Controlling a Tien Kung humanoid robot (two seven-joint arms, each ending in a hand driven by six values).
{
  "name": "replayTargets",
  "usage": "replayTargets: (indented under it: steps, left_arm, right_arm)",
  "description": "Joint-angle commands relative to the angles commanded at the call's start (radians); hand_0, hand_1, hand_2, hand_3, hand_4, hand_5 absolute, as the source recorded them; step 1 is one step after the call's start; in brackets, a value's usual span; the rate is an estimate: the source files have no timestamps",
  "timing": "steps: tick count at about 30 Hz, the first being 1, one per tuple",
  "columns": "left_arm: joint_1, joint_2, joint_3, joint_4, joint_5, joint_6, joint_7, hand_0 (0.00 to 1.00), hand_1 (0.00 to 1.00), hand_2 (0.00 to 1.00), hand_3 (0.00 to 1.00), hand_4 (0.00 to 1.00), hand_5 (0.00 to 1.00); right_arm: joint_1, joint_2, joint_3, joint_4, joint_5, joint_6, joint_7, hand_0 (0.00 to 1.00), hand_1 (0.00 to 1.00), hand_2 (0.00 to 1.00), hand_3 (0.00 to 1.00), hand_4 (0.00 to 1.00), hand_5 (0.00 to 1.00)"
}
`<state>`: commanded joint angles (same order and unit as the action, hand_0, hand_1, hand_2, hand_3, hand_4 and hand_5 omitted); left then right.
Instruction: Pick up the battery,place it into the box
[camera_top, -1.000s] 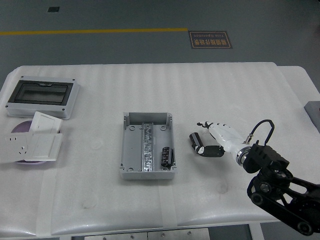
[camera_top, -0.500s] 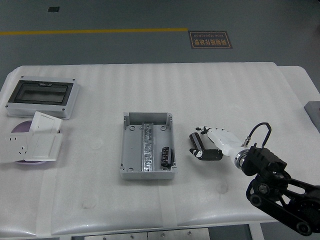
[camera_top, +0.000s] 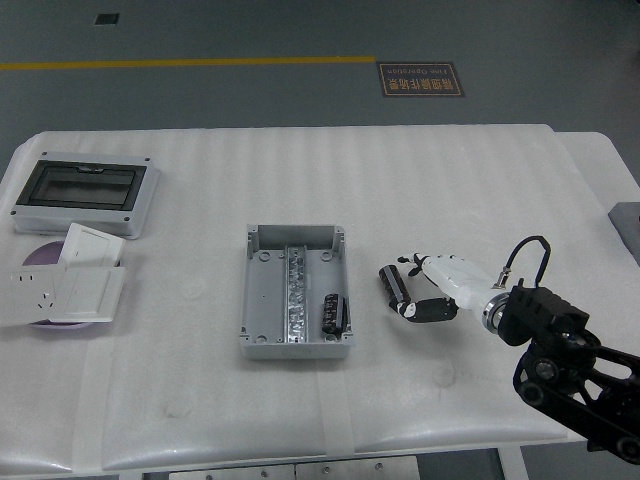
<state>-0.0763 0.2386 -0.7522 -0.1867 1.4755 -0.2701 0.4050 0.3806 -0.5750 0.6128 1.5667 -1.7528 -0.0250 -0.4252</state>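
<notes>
The battery (camera_top: 391, 282), a short black cylinder, lies on the white table just right of the open grey box (camera_top: 262, 300). The box has a metal rail down its middle and a black part (camera_top: 333, 311) at its lower right inside. My right hand (camera_top: 405, 288), white-backed with black fingers, reaches in from the lower right. Its fingers (camera_top: 408, 263) are above the battery's right side and its thumb (camera_top: 423, 308) is below it. The hand is open around the battery, which still rests on the table. The left arm is out of view.
A grey lid with a dark window (camera_top: 84, 193) lies at the far left. White socket plates (camera_top: 66, 286) are piled over a purple disc (camera_top: 42, 254) below it. The table's right edge is near my arm.
The right hand shifted slightly left and down, then its wrist drew back to the right and the fingers settled closer around the battery. The battery has hardly moved.
</notes>
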Motion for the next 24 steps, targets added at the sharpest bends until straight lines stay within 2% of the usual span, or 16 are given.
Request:
replayTargets:
  steps: [4,5,10,11,16,17,19,24]
  left_arm:
    - [0.0,-0.001,0.001,0.0,0.0,-0.001,0.0,0.638,0.578,0.54,0.587,0.383,0.002]
    - [0.0,-0.001,0.001,0.0,0.0,-0.001,0.0,0.636,0.572,0.537,0.584,0.339,0.002]
    - [-0.003,0.002,-0.005,0.0,0.01,-0.003,0.001,0.636,0.572,0.537,0.584,0.339,0.002]
    - [-0.005,0.003,-0.006,0.0,0.012,-0.003,0.001,0.634,0.569,0.534,0.581,0.323,0.002]
    - [-0.008,0.003,-0.003,-0.001,0.012,-0.005,0.001,0.634,0.569,0.534,0.581,0.323,0.002]
    - [-0.008,0.003,-0.002,-0.001,0.012,-0.006,0.001,0.63,0.569,0.534,0.58,0.318,0.002]
    - [-0.009,0.003,-0.002,-0.001,0.014,-0.007,0.001,0.63,0.569,0.534,0.58,0.318,0.002]
    - [-0.009,0.003,-0.003,-0.001,0.016,-0.008,0.001,0.626,0.568,0.533,0.58,0.31,0.002]
  right_arm:
    - [0.058,-0.038,-0.056,-0.002,-0.008,0.029,0.019,0.998,0.869,0.793,0.957,0.737,0.583]
    - [0.076,-0.047,-0.075,-0.003,-0.016,0.037,0.021,0.998,0.881,0.834,0.973,0.723,0.528]
    - [0.189,-0.084,-0.192,-0.011,-0.078,0.07,0.025,0.998,0.881,0.834,0.973,0.723,0.528]
    - [0.212,-0.085,-0.216,-0.015,-0.093,0.074,0.024,0.998,0.894,0.872,0.992,0.629,0.314]
    - [0.325,-0.073,-0.334,-0.031,-0.137,0.077,0.025,0.998,0.894,0.872,0.992,0.629,0.314]
    - [0.343,-0.069,-0.354,-0.032,-0.14,0.076,0.026,0.998,0.902,0.873,0.998,0.605,0.27]
    - [0.382,-0.061,-0.4,-0.034,-0.146,0.074,0.026,0.998,0.902,0.873,0.998,0.605,0.27]
    - [0.443,-0.041,-0.497,-0.037,-0.153,0.072,0.026,0.998,0.894,0.863,0.998,0.586,0.238]
